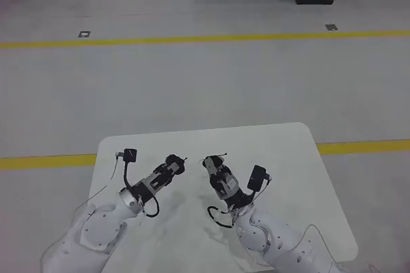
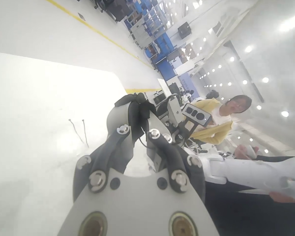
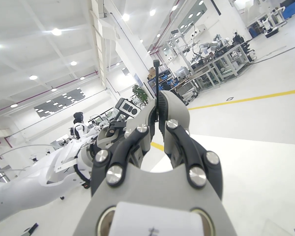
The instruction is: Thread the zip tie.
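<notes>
In the right wrist view a black zip tie (image 3: pixel 156 77) stands upright, its square head at the top. My right gripper (image 3: pixel 158 100) is shut on its strap. My left gripper (image 2: pixel 139 105) is shut on a crumpled black strip (image 2: pixel 137 99) that runs down between its fingers. From above, the left gripper (image 1: pixel 178 164) and right gripper (image 1: pixel 213 164) hover over the white table (image 1: pixel 280 153), facing each other a short gap apart. A thin tip of the tie (image 1: pixel 221 156) pokes out of the right one.
Two thin grey ties (image 2: pixel 84 133) lie on the table (image 2: pixel 39 87) just beyond my left gripper. The table's far edge meets a grey floor with a yellow line (image 1: pixel 191 39). Wide bare tabletop lies to the right of the arms.
</notes>
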`<state>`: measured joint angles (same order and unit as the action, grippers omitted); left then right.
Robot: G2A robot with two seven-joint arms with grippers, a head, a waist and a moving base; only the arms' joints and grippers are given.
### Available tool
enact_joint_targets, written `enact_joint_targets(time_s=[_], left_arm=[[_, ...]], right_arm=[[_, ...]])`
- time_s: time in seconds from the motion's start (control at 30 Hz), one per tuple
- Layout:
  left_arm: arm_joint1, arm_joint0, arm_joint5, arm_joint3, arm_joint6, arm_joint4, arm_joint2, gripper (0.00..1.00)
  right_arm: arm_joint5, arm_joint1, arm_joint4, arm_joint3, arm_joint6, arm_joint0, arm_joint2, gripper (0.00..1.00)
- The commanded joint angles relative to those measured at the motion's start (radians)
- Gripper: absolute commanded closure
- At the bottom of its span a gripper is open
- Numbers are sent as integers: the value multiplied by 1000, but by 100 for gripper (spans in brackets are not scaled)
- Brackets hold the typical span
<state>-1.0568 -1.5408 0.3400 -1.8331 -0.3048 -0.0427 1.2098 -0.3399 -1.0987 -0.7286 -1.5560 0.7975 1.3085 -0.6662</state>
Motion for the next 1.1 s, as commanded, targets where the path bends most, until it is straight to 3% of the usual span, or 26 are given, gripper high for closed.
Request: enact_joint_targets(time_s=[0.0, 0.1, 0.27, 0.6, 1.07], left_arm=[[-1, -7, 0, -6, 5, 42, 2, 100], [-2, -12, 0, -14, 1, 78, 8, 100], [-4, -10, 0, -19, 4, 53, 10, 100], [-1, -3, 0, -16, 48, -27, -10, 100], [-1, -3, 0, -16, 48, -27, -10, 100]], right_arm=[[0, 2, -45, 1, 17, 2, -6, 100], [0, 5, -104, 9, 45, 4, -12, 100], [0, 8, -176, 29, 89, -6, -14, 100], [0, 9, -220, 53, 131, -61, 4, 100], [0, 9, -220, 53, 131, -61, 4, 100]])
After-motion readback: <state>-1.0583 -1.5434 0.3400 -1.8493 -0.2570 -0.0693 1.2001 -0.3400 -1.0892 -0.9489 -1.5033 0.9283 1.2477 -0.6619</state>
